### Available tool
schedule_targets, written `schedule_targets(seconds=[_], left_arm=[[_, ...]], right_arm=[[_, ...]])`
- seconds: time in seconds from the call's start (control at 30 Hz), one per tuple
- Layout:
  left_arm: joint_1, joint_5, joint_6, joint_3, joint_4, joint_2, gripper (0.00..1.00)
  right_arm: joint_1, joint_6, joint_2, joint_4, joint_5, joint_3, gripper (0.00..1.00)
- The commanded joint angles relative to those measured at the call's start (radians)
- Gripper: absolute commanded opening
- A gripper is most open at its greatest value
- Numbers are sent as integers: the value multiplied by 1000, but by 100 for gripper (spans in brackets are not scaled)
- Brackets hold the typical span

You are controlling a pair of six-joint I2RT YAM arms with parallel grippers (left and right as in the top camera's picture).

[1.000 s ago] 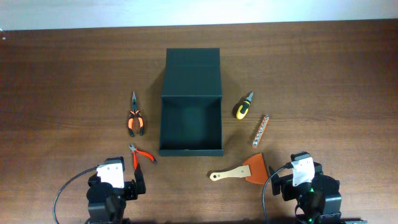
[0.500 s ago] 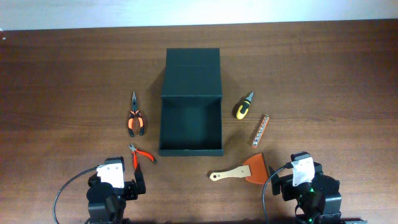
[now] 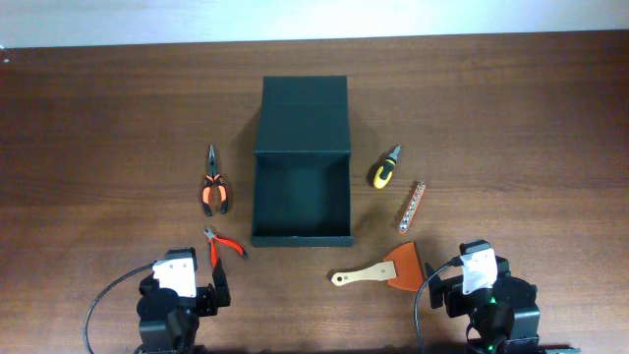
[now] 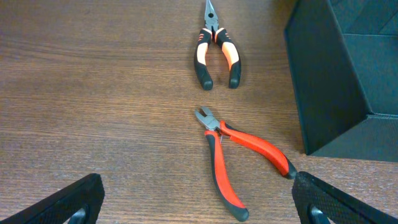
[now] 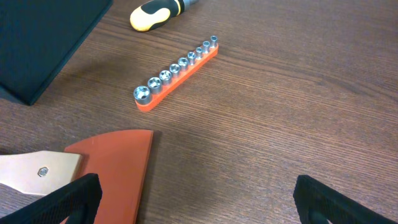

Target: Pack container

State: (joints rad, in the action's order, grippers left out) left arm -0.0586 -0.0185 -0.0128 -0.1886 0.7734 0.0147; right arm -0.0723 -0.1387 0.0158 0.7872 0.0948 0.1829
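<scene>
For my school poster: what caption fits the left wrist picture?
Orange pliers and red cutters lie on the table beside the container, before the open left gripper.

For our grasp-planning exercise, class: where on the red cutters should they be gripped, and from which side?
Grip the red cutters at the neck just behind the pivot, coming straight down from above and closing across it. They lie flat on the table with their handles splayed apart toward the rear, so the neck is probably the narrowest, firmest place to pinch.
</scene>
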Motion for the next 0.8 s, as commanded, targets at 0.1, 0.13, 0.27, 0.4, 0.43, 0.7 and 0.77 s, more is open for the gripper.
schedule_targets(seconds=[0.1,0.13,0.27,0.4,0.43,0.7,0.77], left_arm=[[-4,3,-10,5,-3,-9,99],[-4,3,-10,5,-3,-9,99],[-4,3,-10,5,-3,-9,99],[-4,3,-10,5,-3,-9,99],[-4,3,-10,5,-3,-9,99],[-4,3,-10,5,-3,-9,99],[-4,3,-10,5,-3,-9,99]], right_arm=[[7,0,0,-64,-1,-5,99],[7,0,10,-87,0,5,99],[7,1,130,-150,22,116,99],[7,1,355,-151,26,299,99],[7,1,409,-151,29,341,99],[7,189,796,-132,58,632,99],[6,262,887,-109,55,693,99]])
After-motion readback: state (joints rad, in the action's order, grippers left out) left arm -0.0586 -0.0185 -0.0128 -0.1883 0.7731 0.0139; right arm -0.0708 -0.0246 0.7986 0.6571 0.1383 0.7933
